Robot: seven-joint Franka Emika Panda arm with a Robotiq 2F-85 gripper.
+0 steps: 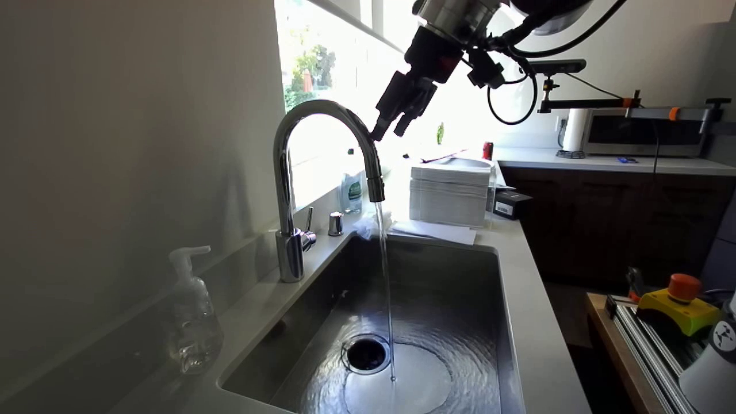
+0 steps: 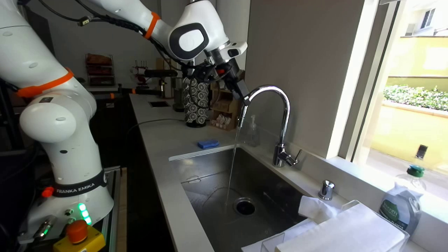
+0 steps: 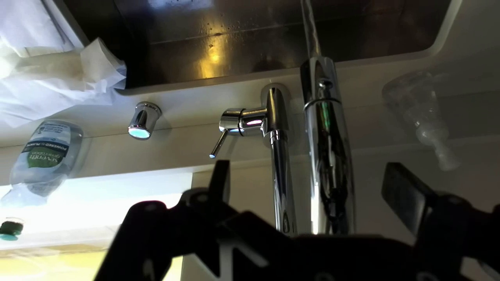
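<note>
Nearest the camera, in an exterior view, a clear plastic pump bottle (image 1: pixel 195 328) stands by the near left corner of the rectangular grey steel sink (image 1: pixel 448 276), set in a pale countertop (image 1: pixel 535 310). Along the sink's left edge, before a grey wall (image 1: pixel 138 115), rises the arched chrome faucet (image 1: pixel 282 172), its thin stream of water (image 1: pixel 384 270) landing just beside the round dark drain (image 1: pixel 367 353). Toward the far left corner stand a small chrome cap (image 1: pixel 336 224) and a clear soap bottle (image 1: pixel 352 192), beneath a bright window (image 1: pixel 322 63). At the faucet's neck hangs the black two-fingered gripper (image 1: pixel 388 135), fingers set wide, the neck between them in the wrist view (whether they touch it, I cannot tell). Past the sink's far edge, a white layered stack (image 1: pixel 448 198) takes up the countertop; a silver microwave (image 1: pixel 644 132) sits farther right.
</note>
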